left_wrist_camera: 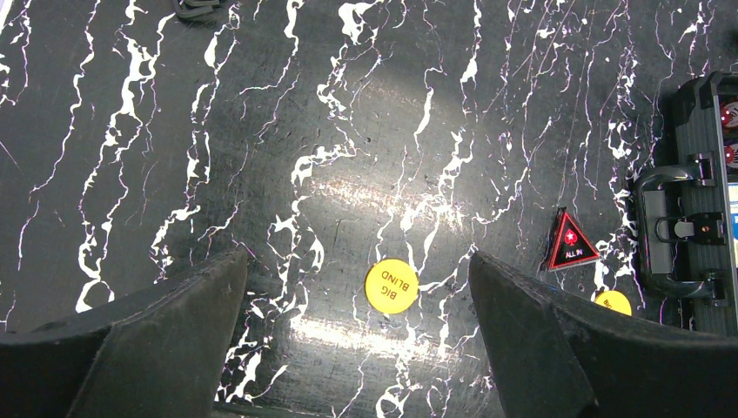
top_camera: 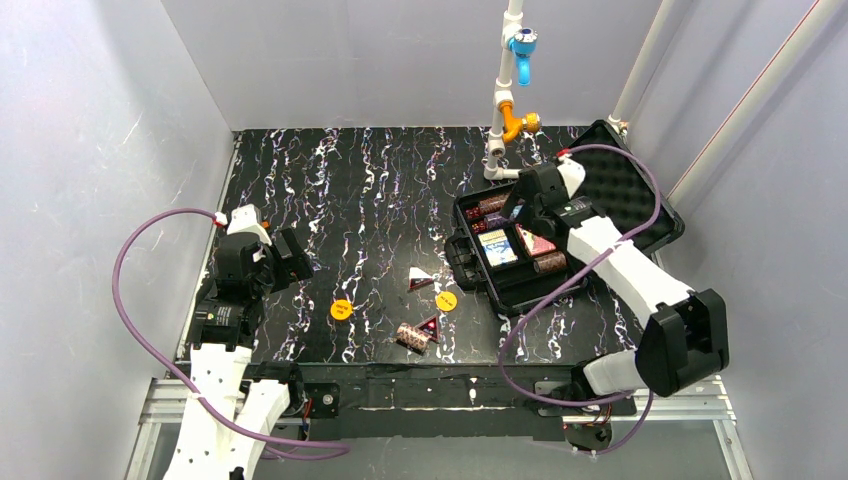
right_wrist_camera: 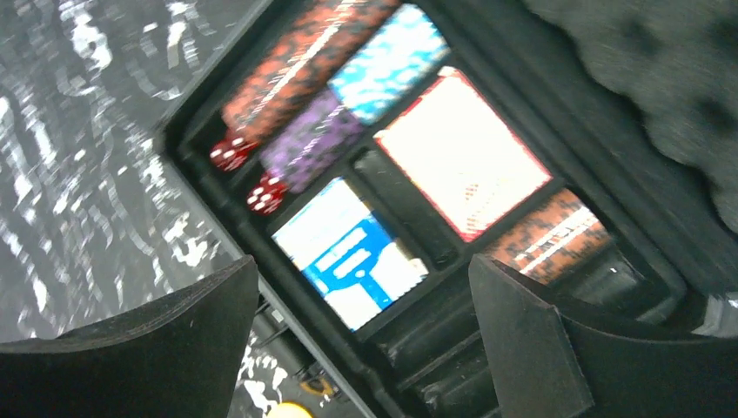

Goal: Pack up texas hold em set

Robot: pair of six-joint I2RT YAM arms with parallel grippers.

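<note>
Black marbled table; right gripper spread wide, empty, over the case

In the black rectangular hard case a blue card deck lies left of a red card deck, with brown-maroon chip rolls behind them. Its foam-lined lid stands open behind-right. On the black marbled table, an orange round disc lies just left of the case and a small dark triangular marker lies beyond it. A second disc lies farther left, and front-left a loose chip roll sits just beside another marker.

Open left claw, yellow disc, triangular marker
</note>
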